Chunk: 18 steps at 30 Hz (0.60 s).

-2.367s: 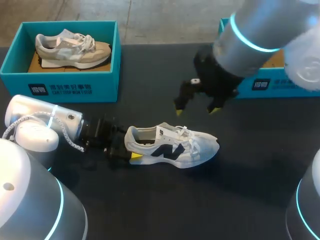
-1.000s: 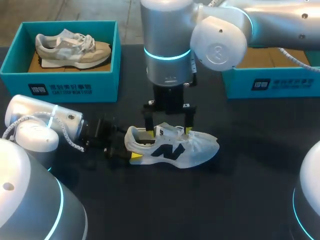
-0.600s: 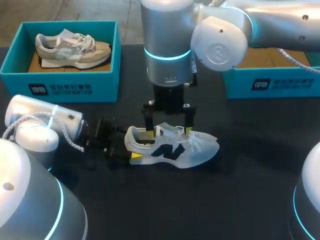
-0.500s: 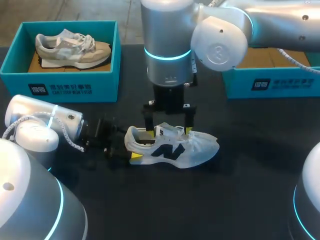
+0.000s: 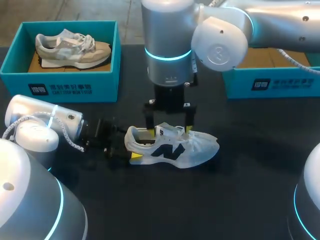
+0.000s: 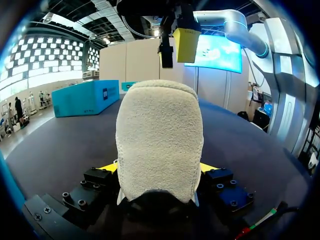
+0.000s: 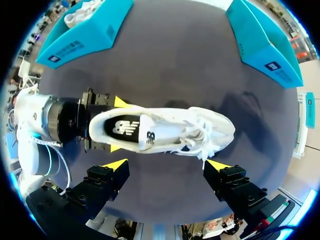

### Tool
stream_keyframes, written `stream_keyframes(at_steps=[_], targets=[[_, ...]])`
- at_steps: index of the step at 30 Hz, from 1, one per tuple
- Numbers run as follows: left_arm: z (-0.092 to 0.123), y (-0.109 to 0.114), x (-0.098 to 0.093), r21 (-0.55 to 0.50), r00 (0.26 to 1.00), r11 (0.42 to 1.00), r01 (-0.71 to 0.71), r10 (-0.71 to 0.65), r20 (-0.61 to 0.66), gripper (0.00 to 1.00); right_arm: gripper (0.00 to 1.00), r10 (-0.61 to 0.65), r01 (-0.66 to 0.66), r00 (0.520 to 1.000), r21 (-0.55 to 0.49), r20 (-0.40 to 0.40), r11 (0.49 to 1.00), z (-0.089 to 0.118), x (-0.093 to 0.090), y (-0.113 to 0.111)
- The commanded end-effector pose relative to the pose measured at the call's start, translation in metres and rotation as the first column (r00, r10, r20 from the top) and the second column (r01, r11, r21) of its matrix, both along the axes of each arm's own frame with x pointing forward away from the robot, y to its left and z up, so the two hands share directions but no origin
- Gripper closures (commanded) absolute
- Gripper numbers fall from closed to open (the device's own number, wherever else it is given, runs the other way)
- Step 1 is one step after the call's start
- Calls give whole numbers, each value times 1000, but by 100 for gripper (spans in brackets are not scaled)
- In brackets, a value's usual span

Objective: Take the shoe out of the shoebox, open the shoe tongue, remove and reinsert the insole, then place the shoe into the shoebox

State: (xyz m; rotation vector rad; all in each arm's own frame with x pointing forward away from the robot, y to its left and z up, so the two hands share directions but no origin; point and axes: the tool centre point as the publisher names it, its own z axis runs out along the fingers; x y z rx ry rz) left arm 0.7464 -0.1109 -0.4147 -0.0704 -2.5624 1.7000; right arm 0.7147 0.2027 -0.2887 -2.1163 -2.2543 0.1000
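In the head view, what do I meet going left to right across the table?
First the teal shoebox holding a beige shoe, left gripper, white shoe, second teal shoebox. The right gripper is omitted: it overlaps the white shoe.

A black matte tabletop [image 5: 235,200] spans the head view, its far edge at twelve o'clock. Soft overhead light leaves a faint darker shadow toward three o'clock.

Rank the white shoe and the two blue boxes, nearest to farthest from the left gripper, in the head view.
1. White shoe: its heel sits in the left gripper.
2. Left box, holding a beige shoe: at the table's far left.
3. Right box: far right, across the table.
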Motion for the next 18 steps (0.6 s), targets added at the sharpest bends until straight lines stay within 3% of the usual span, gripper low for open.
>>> stream_keyframes(at_steps=[1, 18], targets=[[-4, -3, 0, 3, 1000, 1000, 0, 0, 0, 100, 0, -9, 9, 1000, 0, 16, 1000, -3, 6, -1], [-4, -3, 0, 3, 1000, 1000, 0, 0, 0, 100, 0, -15, 21, 997, -77, 76, 997, -31, 24, 28]])
